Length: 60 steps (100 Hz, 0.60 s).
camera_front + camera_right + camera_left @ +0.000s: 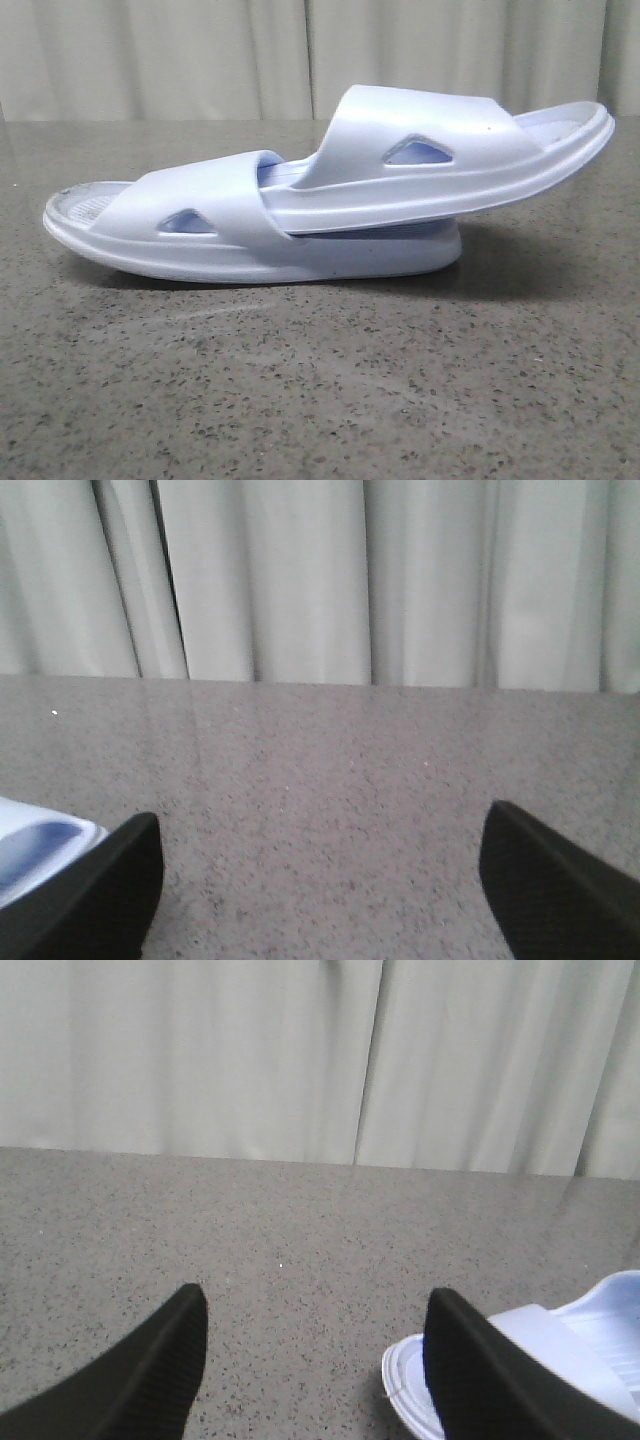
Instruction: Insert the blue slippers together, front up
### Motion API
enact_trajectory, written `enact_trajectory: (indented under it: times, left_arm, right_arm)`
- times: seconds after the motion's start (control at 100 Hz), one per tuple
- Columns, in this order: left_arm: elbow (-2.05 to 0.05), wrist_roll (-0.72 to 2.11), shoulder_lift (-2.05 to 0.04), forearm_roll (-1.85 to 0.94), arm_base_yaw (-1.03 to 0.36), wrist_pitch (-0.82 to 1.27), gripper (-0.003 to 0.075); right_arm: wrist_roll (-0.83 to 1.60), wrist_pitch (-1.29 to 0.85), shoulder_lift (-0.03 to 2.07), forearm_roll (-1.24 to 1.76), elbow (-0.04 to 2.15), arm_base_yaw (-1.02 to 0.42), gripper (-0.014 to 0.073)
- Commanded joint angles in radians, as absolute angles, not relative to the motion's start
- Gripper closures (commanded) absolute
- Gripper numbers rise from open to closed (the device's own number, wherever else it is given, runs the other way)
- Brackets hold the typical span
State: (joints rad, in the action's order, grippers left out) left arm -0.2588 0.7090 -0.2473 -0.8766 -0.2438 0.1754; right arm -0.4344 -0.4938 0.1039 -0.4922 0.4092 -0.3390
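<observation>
Two pale blue-white foam slippers lie nested on the table in the front view. The lower slipper (150,225) rests flat on its sole. The upper slipper (440,150) has one end pushed under the lower one's strap and its other end raised to the right. No gripper shows in the front view. My left gripper (315,1305) is open and empty above bare table, with one end of a slipper (405,1385) just beside its fingertip (450,1325). My right gripper (320,835) is open and empty, with a slipper edge (40,845) beside its fingertip (135,845).
The speckled grey stone tabletop (320,390) runs to a pale pleated curtain (200,50) along the back edge. Nothing else stands on the table in these views.
</observation>
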Motion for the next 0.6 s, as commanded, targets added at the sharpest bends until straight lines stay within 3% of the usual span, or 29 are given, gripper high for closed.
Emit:
enact_trajectory:
  times: [0.0,0.2,0.36,0.46,0.59]
  left_arm:
    - [-0.259,0.708,-0.237,-0.882,-0.252,0.141,0.0305]
    - [-0.216,0.708,-0.236,-0.882,-0.252,0.139,0.0339]
    - [-0.202,0.708,-0.236,-0.882,-0.252,0.137,0.0466]
    - [-0.202,0.708,-0.236,-0.886,-0.252,0.138,0.0582]
    - [-0.202,0.708,-0.236,-0.891,-0.252,0.133,0.0703]
  right_arm:
    - [-0.427,-0.506,0.089,-0.513,0.415,-0.335,0.0029]
    - [-0.427,-0.464,0.083,-0.509,0.399,-0.335,0.0035]
    - [-0.427,-0.419,0.083,-0.511,0.399,-0.335,0.0052]
    - [-0.427,-0.419,0.083,-0.515,0.399,-0.335,0.0155]
    - [-0.427,-0.419,0.083,-0.515,0.399,-0.335,0.0394]
